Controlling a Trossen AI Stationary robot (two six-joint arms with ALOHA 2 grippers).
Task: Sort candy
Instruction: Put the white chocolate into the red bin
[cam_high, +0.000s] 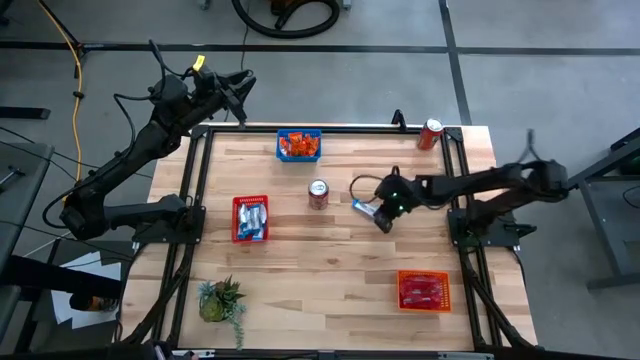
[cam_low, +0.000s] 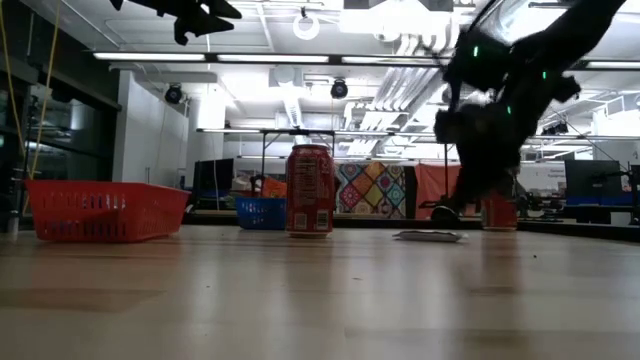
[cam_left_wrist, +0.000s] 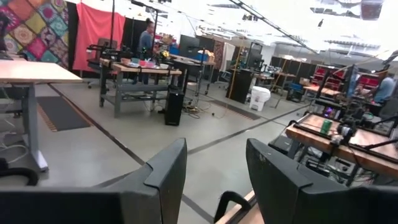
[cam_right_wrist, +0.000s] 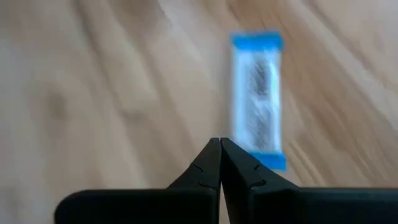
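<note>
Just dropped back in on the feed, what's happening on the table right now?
Candy sorting is under way. The right gripper is shut and empty, low over mid-table beside a blue-and-white candy packet lying flat on the wood. The left gripper is open and parked off the table's far left corner. Sorted candy already sits in three baskets: the blue basket holds orange packets, the red basket blue-and-white ones, and the orange basket pink-red ones. A drink can stands mid-table.

Right hand (cam_right_wrist: 220, 144) shut, low over table; left hand (cam_left_wrist: 214, 165) open, raised.
</note>
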